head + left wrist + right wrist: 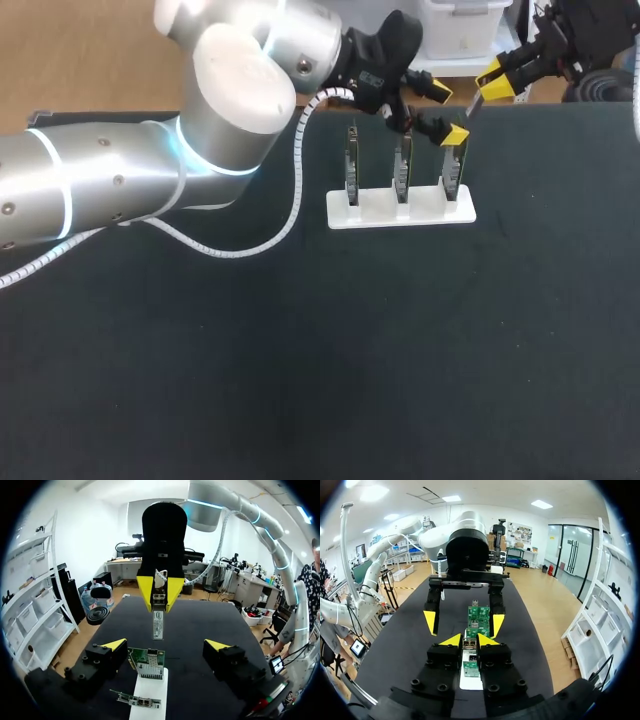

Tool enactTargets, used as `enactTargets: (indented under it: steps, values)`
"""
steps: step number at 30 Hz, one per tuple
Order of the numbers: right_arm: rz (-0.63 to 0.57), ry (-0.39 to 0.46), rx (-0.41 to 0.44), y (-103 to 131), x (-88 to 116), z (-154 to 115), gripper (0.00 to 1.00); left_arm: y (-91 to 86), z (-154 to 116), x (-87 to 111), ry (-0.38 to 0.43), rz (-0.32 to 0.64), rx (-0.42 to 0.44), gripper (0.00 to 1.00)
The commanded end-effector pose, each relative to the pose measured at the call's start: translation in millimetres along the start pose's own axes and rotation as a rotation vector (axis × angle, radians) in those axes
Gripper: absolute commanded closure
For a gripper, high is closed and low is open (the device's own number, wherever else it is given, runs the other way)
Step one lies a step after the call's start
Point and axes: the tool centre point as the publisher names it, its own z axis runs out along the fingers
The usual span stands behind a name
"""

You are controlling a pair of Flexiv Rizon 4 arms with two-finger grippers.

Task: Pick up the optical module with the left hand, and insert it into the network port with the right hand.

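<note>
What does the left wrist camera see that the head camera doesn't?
Only the left wrist view: the metal port on the board inside the left hand. Only the head view: my big left arm and three boards in a row. Both: the right hand gripping the optical module, the open left hand, the white stand.

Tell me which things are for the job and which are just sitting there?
For the job: optical module, right pincer holding it, open left pincer, end board beside them, white stand.
Just sitting, probably: middle board, other end board.
</note>
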Motion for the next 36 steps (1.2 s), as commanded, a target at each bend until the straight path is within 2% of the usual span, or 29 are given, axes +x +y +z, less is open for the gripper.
enactTargets:
  steps: [1, 36]
  values:
    - [0.002, 0.001, 0.003, 1.6, -0.3, 0.1, 1.0, -0.4, 0.1, 0.1, 0.028, -0.006, -0.002, 0.0]
    - [0.008, 0.007, 0.002, 1.9, 1.0, -0.7, 1.0, 2.1, 1.4, 1.7, 0.082, 0.016, -0.009, 0.0]
